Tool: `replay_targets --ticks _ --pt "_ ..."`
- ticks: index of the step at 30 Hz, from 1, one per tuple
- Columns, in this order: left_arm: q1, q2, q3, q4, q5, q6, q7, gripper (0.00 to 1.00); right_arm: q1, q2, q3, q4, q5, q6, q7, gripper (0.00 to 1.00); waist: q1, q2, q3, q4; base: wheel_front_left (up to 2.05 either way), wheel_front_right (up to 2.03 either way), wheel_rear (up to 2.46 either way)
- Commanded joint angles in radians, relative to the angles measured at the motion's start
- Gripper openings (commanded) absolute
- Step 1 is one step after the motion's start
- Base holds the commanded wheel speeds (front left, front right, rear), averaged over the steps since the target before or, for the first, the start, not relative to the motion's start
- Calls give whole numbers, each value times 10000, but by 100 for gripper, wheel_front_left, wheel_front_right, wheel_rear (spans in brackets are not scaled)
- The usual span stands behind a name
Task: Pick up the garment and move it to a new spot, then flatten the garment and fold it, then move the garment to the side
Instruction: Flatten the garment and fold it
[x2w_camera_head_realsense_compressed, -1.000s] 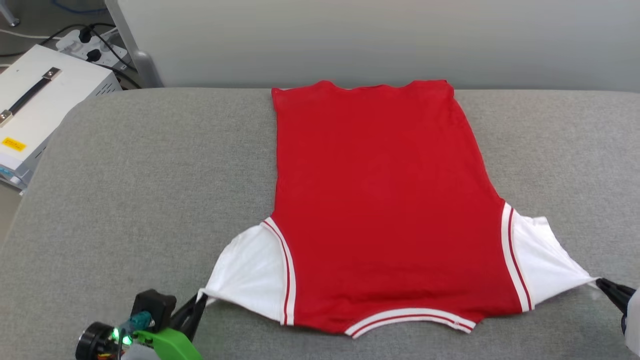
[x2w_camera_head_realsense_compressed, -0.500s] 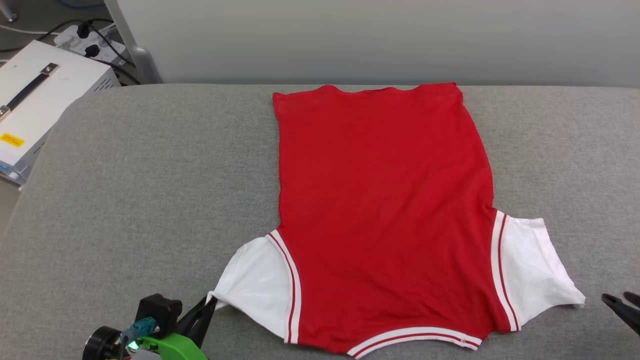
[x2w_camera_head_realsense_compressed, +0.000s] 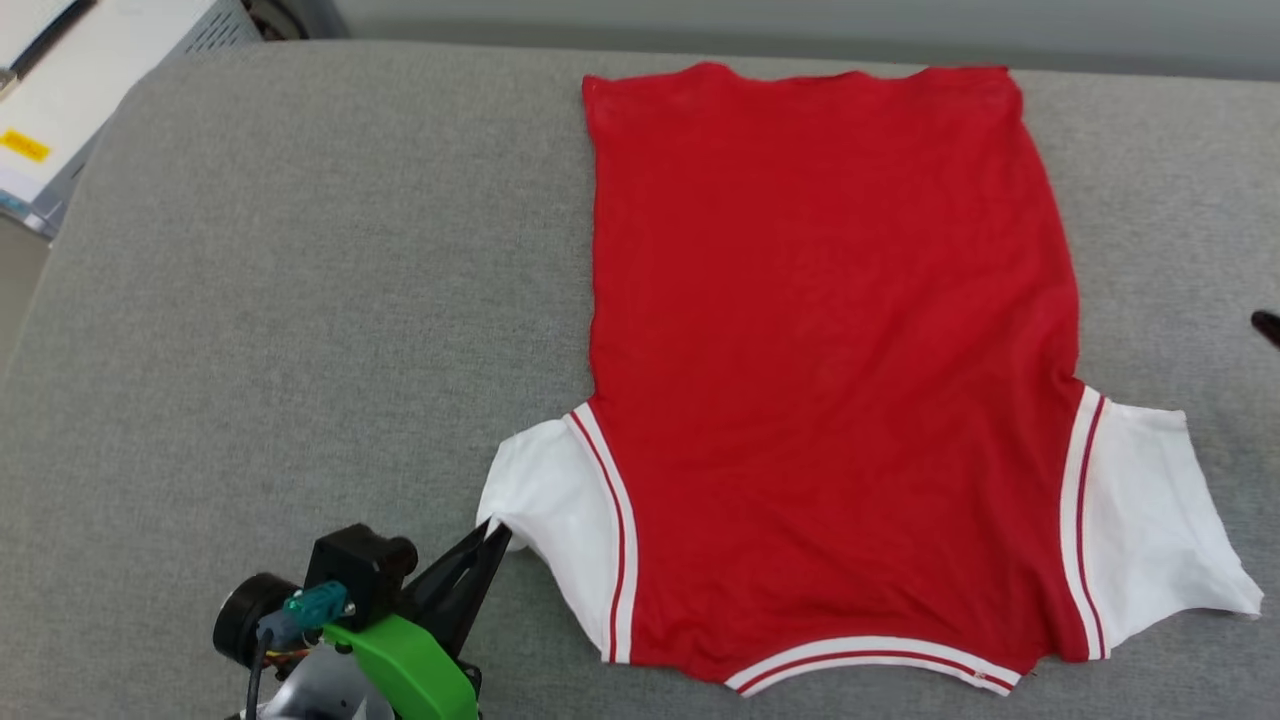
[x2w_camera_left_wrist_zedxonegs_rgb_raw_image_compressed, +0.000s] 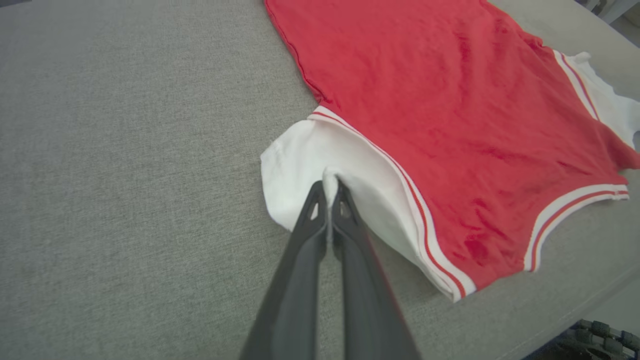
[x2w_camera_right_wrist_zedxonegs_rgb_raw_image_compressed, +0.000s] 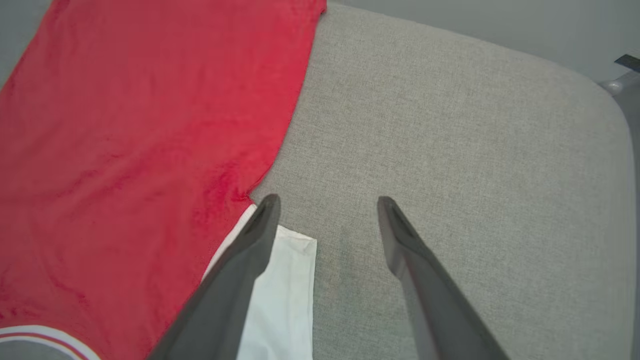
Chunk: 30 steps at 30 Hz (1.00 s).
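Head view shows the garment (x2w_camera_head_realsense_compressed: 830, 350) lying flat on the gray pad (x2w_camera_head_realsense_compressed: 300, 300), left wrist view shows the left gripper (x2w_camera_left_wrist_zedxonegs_rgb_raw_image_compressed: 328, 189) pinching its near left sleeve (x2w_camera_left_wrist_zedxonegs_rgb_raw_image_compressed: 295, 160), and right wrist view shows the right gripper (x2w_camera_right_wrist_zedxonegs_rgb_raw_image_compressed: 327, 201) spread wide, holding nothing, so folding is left.

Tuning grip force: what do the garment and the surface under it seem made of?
The garment: likely thin, soft knit cloth, matte; it wrinkles finely and bunches limply where pinched. The surface: grey woven fabric, matte, heathered weave visible; possibly padded.
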Motion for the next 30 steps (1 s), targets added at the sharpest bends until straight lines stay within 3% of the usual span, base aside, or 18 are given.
replay_targets --ticks 1,8,14,20,30 --pt "-293 101 9 -231 90 83 91 0 -513 128 -105 35 -268 -80 389 100 1 109 1242 821 0 0 0" --pt "-760 239 -386 -1151 699 208 796 0 -3101 896 -806 947 -1406 -80 2726 100 1 109 2528 1794 0 0 0" --pt "-1110 100 -625 -1887 1094 408 1168 0 -4773 1003 -1280 1514 -2405 -80 4290 100 1 109 3233 2504 0 0 0" --pt "-1406 -114 -880 -2170 1150 269 1211 0 -6189 1121 -1607 2143 -3448 -80 5020 100 1 109 3739 3187 0 0 0" --pt "-1697 -455 -1060 -2082 900 -29 876 0 -7348 859 -2055 3212 -5175 -80 5346 100 1 109 4275 4239 0 0 0"
